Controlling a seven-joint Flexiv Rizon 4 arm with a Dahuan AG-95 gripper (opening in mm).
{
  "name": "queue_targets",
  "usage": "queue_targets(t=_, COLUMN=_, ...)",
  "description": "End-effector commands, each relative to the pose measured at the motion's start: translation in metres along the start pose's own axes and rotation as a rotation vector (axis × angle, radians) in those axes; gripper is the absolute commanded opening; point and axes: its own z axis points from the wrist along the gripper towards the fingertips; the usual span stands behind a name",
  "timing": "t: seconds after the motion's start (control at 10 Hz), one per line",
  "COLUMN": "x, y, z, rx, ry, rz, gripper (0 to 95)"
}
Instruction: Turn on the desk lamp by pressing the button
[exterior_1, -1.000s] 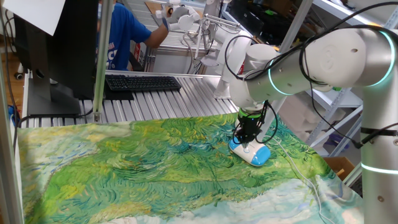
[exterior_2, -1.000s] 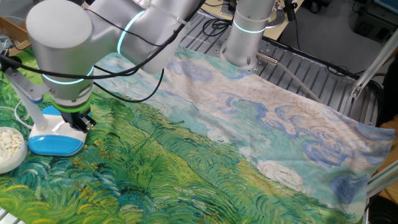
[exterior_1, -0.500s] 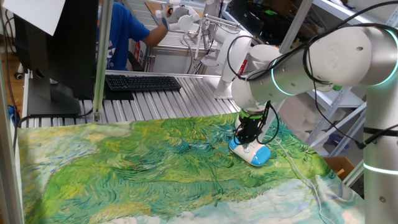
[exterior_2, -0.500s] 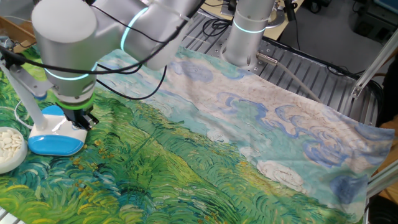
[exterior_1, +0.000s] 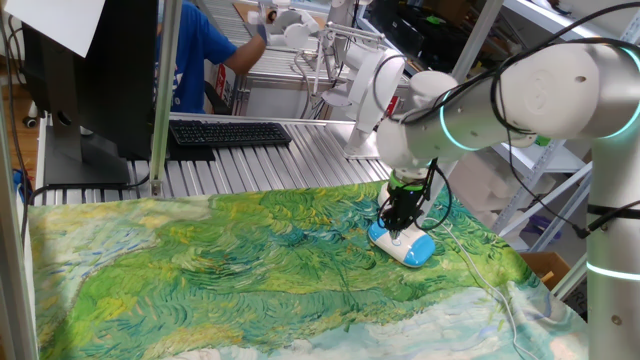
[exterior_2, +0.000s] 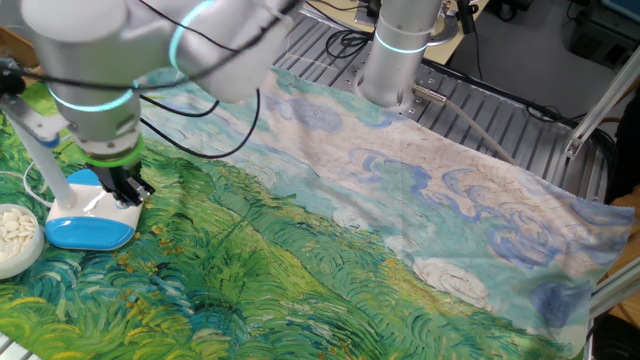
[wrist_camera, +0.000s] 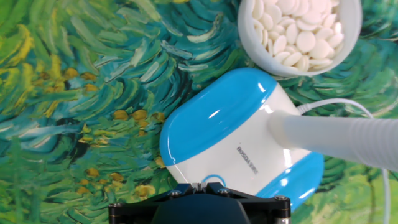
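- Counting one gripper (exterior_2: 128, 190), black, down low at the right end of the one desk lamp (exterior_2: 85, 226) in the other fixed view.
- Cannot tell if its fingers are spread or pressed together; only a black lump to see at the bottom of the hand view.
- Sitting near the left edge of the painted cloth (exterior_2: 330, 250) in that view, with the round cup full of white discs just to its left.
- Counting one button (wrist_camera: 213, 180), a thin blue ring on the white top, half hidden by the gripper (wrist_camera: 199, 202).
- Lying long from top left to bottom right in the hand view, blue at both ends, with the slim neck (wrist_camera: 336, 140) pointing off to the right.
- Compared with a second ago: same spot for lamp and gripper tip, but the big round arm joint swung further left.
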Motion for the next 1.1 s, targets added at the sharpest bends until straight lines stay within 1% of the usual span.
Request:
queue_targets(t=0.1, x=-0.0013, y=0.0017, z=0.0007, rx=0.017, ry=0.008, rz=0.026, gripper=0.0)
queue_targets(t=0.2, x=-0.0013, y=0.0017, z=0.0007, rx=0.024, ry=0.007, rz=0.024, gripper=0.0)
queue_targets(t=0.5, x=-0.0013, y=0.0017, z=0.0007, rx=0.018, ry=-0.003, rz=0.002, gripper=0.0)
queue_targets(t=0.6, x=-0.0013, y=0.0017, z=0.0007, rx=0.022, ry=-0.005, rz=-0.009, gripper=0.0)
queue_targets(t=0.8, x=-0.003, y=0.0006, z=-0.0001, rx=0.057, ry=-0.013, rz=-0.039, gripper=0.0)
queue_targets(t=1.1, x=-0.002, y=-0.0014, z=-0.0006, rx=0.07, ry=-0.018, rz=-0.037, gripper=0.0)
